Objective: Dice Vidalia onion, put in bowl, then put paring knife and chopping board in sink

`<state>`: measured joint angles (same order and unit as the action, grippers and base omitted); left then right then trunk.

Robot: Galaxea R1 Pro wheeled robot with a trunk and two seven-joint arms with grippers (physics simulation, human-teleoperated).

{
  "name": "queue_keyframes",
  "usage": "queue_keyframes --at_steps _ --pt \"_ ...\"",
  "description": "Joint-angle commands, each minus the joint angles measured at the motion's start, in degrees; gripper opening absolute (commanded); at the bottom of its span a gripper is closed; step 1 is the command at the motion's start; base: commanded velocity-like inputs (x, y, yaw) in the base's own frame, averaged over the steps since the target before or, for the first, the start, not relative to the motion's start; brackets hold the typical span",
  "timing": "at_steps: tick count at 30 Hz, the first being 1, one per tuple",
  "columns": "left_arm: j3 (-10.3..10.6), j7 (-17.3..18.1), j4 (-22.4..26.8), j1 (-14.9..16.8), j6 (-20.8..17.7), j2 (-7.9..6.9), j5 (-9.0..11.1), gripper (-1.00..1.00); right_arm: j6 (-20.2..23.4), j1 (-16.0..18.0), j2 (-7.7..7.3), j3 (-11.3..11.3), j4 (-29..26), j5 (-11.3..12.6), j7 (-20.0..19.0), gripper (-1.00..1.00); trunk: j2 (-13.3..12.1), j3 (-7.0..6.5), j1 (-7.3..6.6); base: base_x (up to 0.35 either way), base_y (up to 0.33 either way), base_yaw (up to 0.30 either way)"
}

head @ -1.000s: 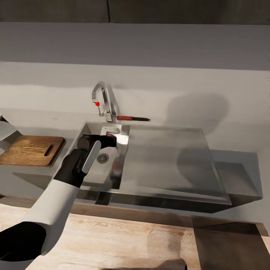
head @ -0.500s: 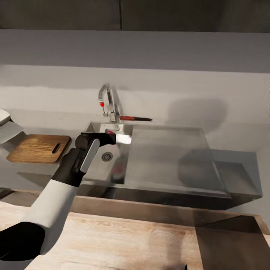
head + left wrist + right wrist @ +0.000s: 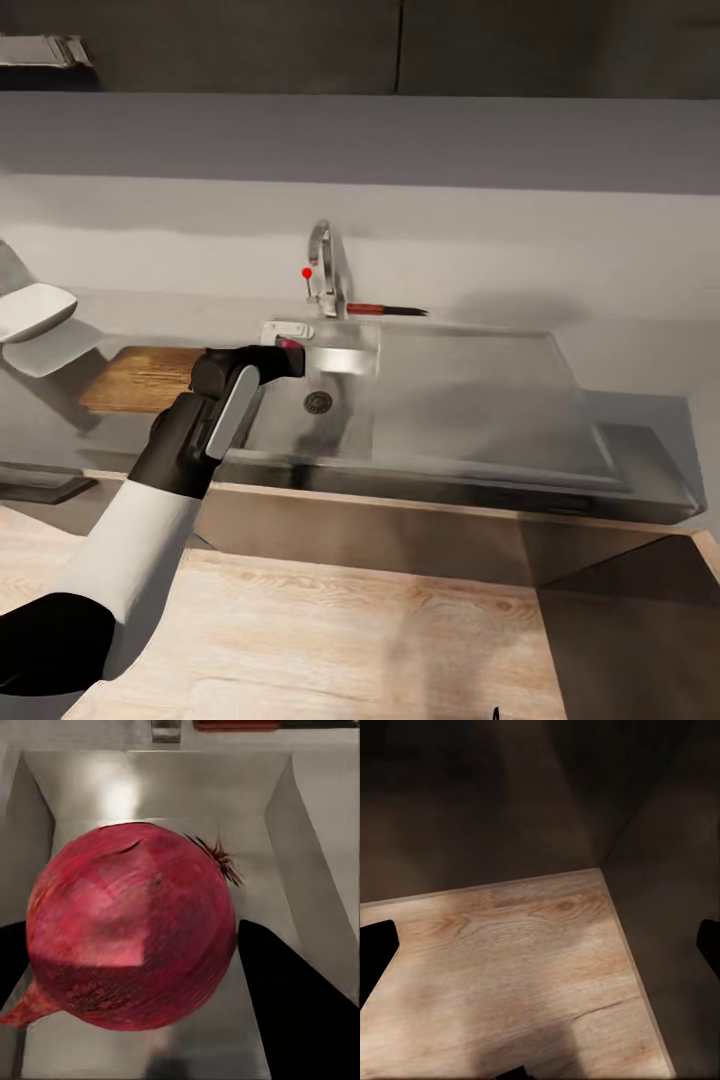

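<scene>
My left gripper is shut on the Vidalia onion, held over the left end of the sink, above the basin and its drain. In the left wrist view the red onion sits between the two dark fingers, with the steel basin below it. The paring knife lies on the countertop behind the sink, right of the faucet. The chopping board lies left of the sink, partly behind my arm. Further left is the white bowl. My right gripper is open over wooden flooring.
A grey wall rises behind the counter, with dark cabinets above. Light wood flooring lies in front of the counter, with a darker patch at the right. The flat drainboard takes up the sink's right half.
The camera has turned left, shifting the sink right in the picture and bringing the bowl into view. My left gripper has carried the onion left over the basin, towards the board.
</scene>
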<state>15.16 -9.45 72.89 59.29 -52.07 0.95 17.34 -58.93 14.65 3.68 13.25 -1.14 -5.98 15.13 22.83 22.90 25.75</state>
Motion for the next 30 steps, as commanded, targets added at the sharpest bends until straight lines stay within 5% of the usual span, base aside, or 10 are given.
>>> queue_keyframes --at_steps 1,6,30 --pt "0.06 -0.49 0.30 0.04 -0.30 -0.14 0.59 -1.00 -0.13 0.02 0.02 0.37 0.00 -0.61 0.34 1.00 0.09 0.00 0.03 -0.018 0.292 0.000" --pt "0.05 -0.49 2.31 0.04 -1.12 -1.18 0.67 -1.00 -0.13 0.02 0.02 0.37 0.00 -0.61 0.34 1.00 0.09 -0.44 0.03 -0.005 0.297 0.000" --pt "-1.04 -0.49 2.36 -0.02 -1.18 -1.61 0.68 -1.00 -0.13 0.02 0.02 0.37 0.00 -0.61 0.34 1.00 0.09 -2.41 0.03 0.000 0.265 0.000"
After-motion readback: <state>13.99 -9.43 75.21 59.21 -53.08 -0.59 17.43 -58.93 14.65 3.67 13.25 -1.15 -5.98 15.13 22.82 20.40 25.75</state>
